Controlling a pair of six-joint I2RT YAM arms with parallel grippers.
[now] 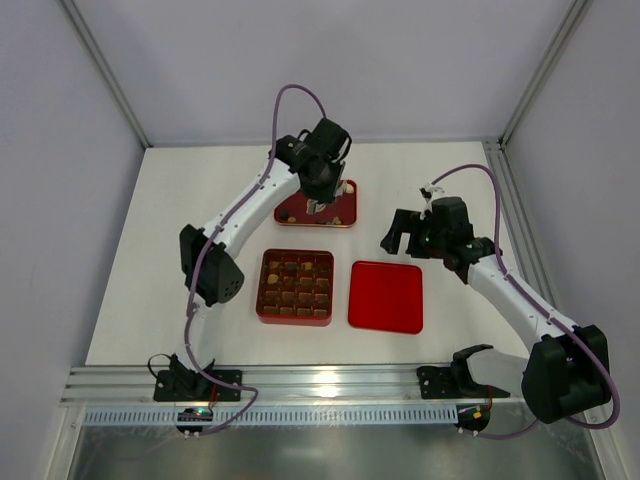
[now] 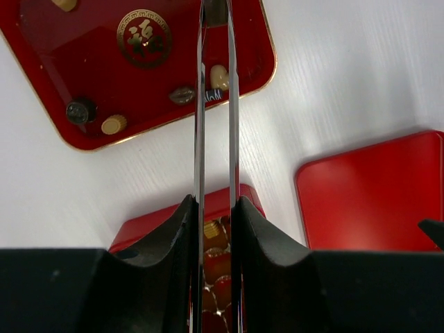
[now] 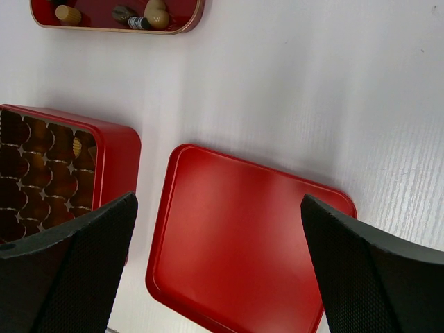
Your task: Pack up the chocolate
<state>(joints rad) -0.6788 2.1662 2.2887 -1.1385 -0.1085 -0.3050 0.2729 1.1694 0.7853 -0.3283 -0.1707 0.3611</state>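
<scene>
The left hand hangs over the far tray, a glossy red dish with a gold rim and a gold emblem, where the loose chocolate lies scattered. Its fingers, two long, thin metal blades, are drawn close with only a slim gap. In the wrist view a smooth cream egg-shaped piece and a dark striped piece lie in the tray below the blades, while another dark piece is held at the blade tips. The egg's long axis runs roughly along the blades, but neither of these two pieces is pinched.

A wrinkled brown oval lies just left of the blades. A dark round piece and a tan disc sit further left.

The square red box, its brown scalloped compartments partly filled, lies on the near side of the tray on the white tabletop. The flat red lid lies to its right.

The right hand, its broad black textured pads spread wide and holding nothing, hovers above the lid, well apart from the tray. The left arm is plainly the nearer one for any pick.
</scene>
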